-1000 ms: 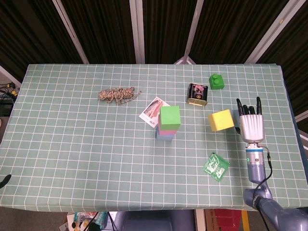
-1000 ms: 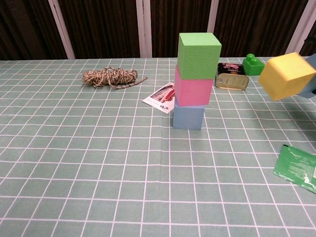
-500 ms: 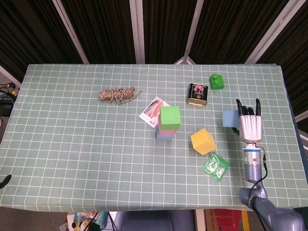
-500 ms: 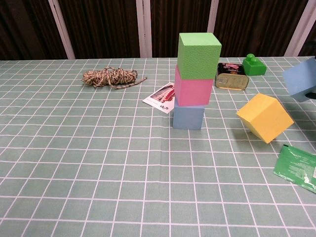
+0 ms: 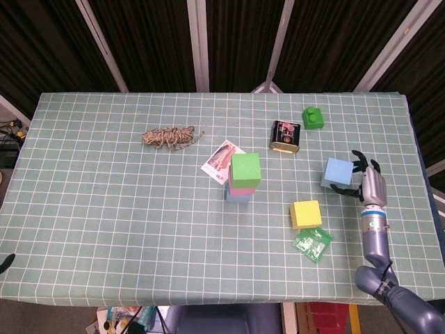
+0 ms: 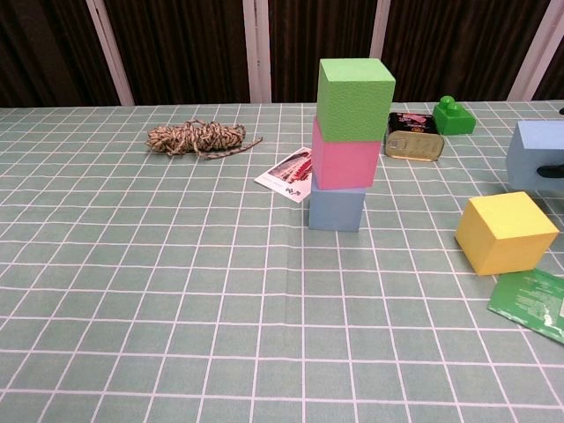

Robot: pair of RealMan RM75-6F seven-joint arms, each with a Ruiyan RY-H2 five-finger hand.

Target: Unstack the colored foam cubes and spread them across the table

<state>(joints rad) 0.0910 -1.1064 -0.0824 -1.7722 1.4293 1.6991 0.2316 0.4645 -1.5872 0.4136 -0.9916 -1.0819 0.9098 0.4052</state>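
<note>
The right hand point(image 5: 367, 182) has its dark fingers curled around a light blue foam cube point(image 5: 337, 172), holding its side. A yellow foam cube point(image 5: 306, 213) sits on the table point(image 5: 104, 209) near the hand, a bit lower and to its left. Further left stands a stack: green foam cube point(image 5: 245, 168) on top, pink foam cube point(image 6: 345, 163) below, blue-grey foam cube point(image 6: 337, 209) at the bottom.

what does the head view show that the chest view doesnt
Only the head view shows the right hand and its forearm, with fingers around the light blue cube, plus the table's edges and the floor below. Only the chest view shows the stack side-on: green cube on pink cube on blue-grey cube. Both show the yellow cube lying apart from the stack, the green packet, tin, rope bundle, card and green brick.
</note>
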